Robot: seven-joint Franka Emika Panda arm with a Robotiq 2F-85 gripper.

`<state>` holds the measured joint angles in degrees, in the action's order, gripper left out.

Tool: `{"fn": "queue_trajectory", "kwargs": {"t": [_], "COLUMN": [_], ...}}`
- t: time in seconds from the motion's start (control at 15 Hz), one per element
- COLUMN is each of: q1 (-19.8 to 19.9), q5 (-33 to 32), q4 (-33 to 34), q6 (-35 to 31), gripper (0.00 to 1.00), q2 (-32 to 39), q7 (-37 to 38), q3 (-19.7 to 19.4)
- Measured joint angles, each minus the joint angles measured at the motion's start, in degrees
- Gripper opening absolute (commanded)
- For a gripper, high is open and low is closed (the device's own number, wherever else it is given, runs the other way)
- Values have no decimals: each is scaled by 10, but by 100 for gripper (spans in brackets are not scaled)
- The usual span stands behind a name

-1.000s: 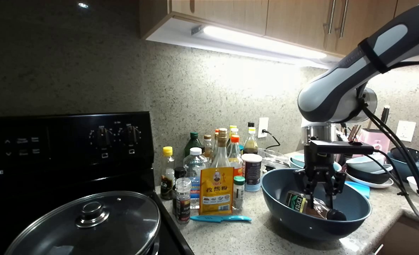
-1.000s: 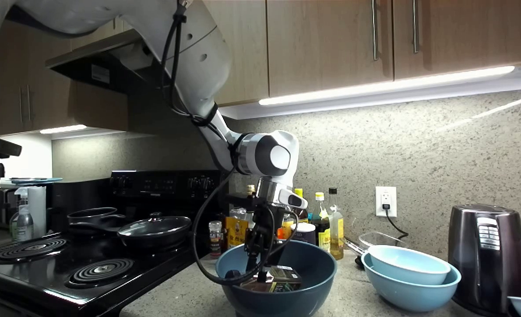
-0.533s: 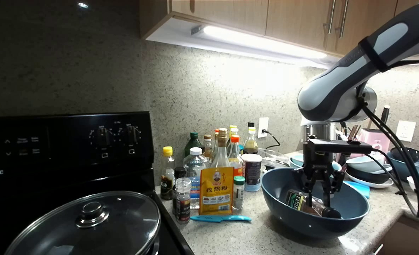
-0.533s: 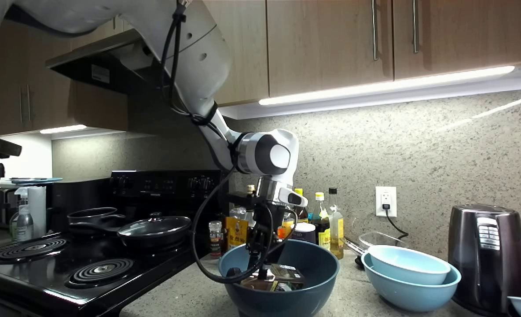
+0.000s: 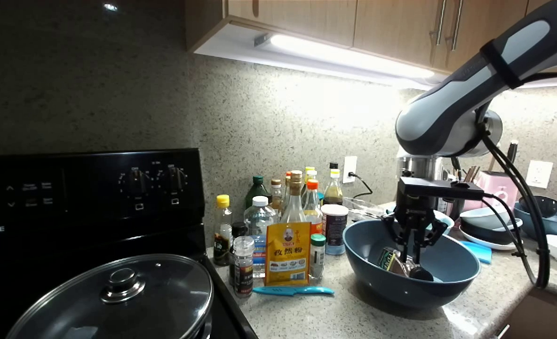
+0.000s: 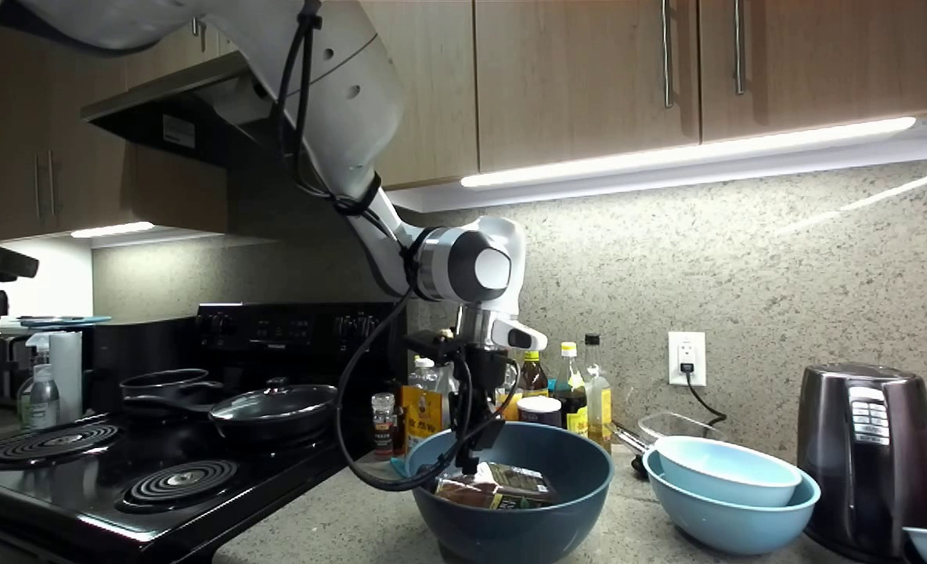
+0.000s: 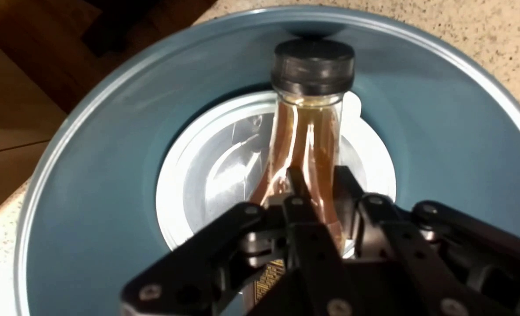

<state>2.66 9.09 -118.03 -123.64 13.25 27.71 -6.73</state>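
A bottle of brown liquid with a black cap lies tilted in a large dark blue bowl. Its label end and body show in the exterior views. My gripper points down into the bowl, just over the bottle. Its fingers stand apart with a narrow gap, and brown liquid shows between them. The left finger crosses in front of the bottle's body; the right one is at its edge. A white-rimmed round piece with a shiny middle lies beneath the bottle.
A blue knife, a yellow packet and several bottles stand or lie near the bowl. A lidded pan sits on the stove. Stacked light blue bowls and a dark appliance are beyond. Cabinets hang overhead.
My gripper has risen slightly and its fingers have come closer together. In the exterior views, the bowl has shifted with the bottle inside it, and the arm has moved with it.
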Motion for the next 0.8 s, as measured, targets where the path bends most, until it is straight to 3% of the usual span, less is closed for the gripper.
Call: {"fn": "queue_trajectory", "kwargs": {"t": [0.13, 0.2, 0.67, 0.8], "q1": [-1, -1, -8, -14], "q5": [0, 0, -5, -5], "q4": [0, 0, 5, 8], "q6": [-7, -7, 13, 24], "gripper": [24, 55, 98, 100], "q2": [-1, -1, 1, 1], "q7": [14, 18, 29, 38], "q3": [0, 0, 1, 1]}}
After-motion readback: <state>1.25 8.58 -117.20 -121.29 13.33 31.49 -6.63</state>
